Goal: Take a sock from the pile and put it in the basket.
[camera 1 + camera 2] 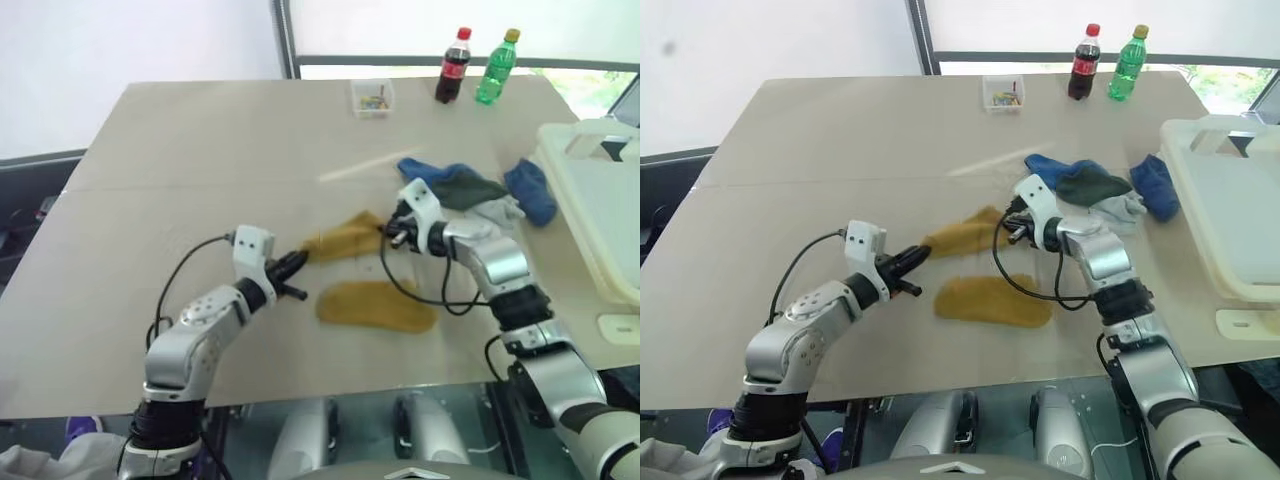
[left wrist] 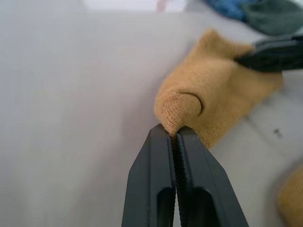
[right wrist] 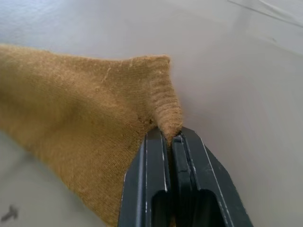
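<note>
Mid-frame on the bench (image 1: pixel 200 150): the sock (image 1: pixel 345 236), mustard knit, is strung between both arms. The left gripper (image 1: pixel 298 262) has its fingers (image 2: pixel 189 179) closed on one end, a small bunched fold of fabric caught at the very tips. The right gripper (image 1: pixel 392 232) is pinched shut on the opposite end, on the ribbed edge.

A second mustard sock (image 1: pixel 375 306) lies flat just below, lower centre, untouched. The pile (image 1: pixel 475 190) of blue, dark green and pale grey socks sits up and to the right of the right gripper. The basket (image 1: pixel 590 180), white, runs along the right edge of the frame.

Handling, my guess: light, limp, stretchy. It will sag between the grips and may slide out of a shallow nip. The ribbed edge looks like the firmer hold.
</note>
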Action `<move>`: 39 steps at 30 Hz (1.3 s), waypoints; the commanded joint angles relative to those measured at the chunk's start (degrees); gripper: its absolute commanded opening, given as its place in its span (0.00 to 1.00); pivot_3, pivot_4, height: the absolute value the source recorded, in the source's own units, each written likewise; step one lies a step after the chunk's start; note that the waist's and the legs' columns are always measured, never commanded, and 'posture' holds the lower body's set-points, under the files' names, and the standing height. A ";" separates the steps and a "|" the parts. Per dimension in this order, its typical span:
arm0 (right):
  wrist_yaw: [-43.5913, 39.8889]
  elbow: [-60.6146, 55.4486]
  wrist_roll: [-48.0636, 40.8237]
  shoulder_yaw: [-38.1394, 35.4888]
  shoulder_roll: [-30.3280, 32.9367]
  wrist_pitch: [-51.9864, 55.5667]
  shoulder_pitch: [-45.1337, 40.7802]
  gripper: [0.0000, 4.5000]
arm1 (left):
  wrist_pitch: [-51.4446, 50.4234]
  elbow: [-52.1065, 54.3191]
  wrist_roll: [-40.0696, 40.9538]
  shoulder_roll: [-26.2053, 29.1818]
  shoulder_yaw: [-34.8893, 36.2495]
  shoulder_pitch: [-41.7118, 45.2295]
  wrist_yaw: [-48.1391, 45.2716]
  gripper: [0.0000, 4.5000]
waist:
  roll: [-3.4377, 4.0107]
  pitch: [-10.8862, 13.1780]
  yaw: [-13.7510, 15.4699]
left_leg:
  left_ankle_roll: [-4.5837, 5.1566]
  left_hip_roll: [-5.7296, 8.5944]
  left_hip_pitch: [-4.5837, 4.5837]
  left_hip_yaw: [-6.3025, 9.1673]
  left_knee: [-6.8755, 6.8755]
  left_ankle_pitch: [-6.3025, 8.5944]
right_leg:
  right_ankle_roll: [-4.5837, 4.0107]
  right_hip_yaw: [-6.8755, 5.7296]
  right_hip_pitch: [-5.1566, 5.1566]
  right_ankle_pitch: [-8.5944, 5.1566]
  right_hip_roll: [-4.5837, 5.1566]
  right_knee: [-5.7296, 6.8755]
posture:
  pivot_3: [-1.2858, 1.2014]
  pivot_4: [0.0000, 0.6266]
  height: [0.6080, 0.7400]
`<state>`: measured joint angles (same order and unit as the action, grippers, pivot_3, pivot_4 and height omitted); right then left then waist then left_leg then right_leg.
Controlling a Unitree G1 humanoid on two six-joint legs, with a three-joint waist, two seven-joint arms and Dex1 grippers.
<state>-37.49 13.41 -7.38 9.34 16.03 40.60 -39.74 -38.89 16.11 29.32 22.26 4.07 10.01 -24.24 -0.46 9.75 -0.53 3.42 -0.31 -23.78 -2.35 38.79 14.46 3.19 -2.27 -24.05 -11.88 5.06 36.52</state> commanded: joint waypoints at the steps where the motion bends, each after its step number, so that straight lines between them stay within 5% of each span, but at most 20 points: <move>1: 1.12 -14.52 -4.35 -4.54 1.95 8.63 4.42 0.00 | 1.83 2.53 4.85 0.88 2.33 0.95 -6.29 0.02 | 0.00 0.00 0.00 | 0.00 -0.01 -0.02 0.01 0.00 0.00 | 0.00 -0.01 0.00 0.00 -0.01 -0.01 | 0.52 0.24 0.98; 7: 5.11 -39.21 -15.00 -15.67 2.25 28.83 11.74 0.00 | -3.78 9.58 18.24 8.36 6.41 -3.37 -18.90 0.02 | 0.01 0.02 -0.36 | 0.21 -0.09 -0.07 -0.01 -0.10 0.14 | -0.01 0.04 -0.12 -0.01 0.00 -0.05 | 0.52 0.24 0.98; 13: 9.81 -54.82 -19.94 -19.91 -0.18 40.41 20.10 0.00 | -6.38 9.04 19.24 14.42 5.54 -5.56 -22.50 0.02 | 0.01 0.01 0.09 | 0.23 -0.08 -0.01 0.08 -0.19 0.15 | -0.20 -0.05 -0.10 -0.13 0.00 -0.06 | 0.52 0.24 0.98; 18: 12.91 -59.14 -20.95 -19.52 -1.77 41.05 25.72 0.00 | -4.51 6.19 13.19 16.73 0.62 -5.13 -23.30 0.02 | 0.01 0.01 -0.02 | 0.24 -0.04 -0.02 -0.02 -0.19 0.15 | -0.23 0.03 -0.08 -0.15 0.00 -0.19 | 0.52 0.24 0.98; 39: 19.47 -64.37 -22.46 -14.67 -2.04 35.97 37.81 0.00 | -5.33 3.10 10.00 19.83 -3.30 -1.70 -28.76 0.02 | 0.00 0.01 -0.03 | 0.23 -0.07 -0.03 -0.02 -0.25 0.15 | -0.19 0.03 -0.10 -0.17 -0.05 -0.27 | 0.52 0.24 0.98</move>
<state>-18.26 -49.92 -29.67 -5.66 13.54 78.33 -2.40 -44.70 18.96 39.80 41.50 1.20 7.43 -52.33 -0.46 9.76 -0.55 3.65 -0.39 -23.81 -2.37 38.54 14.61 2.99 -2.24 -24.14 -12.05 5.01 36.26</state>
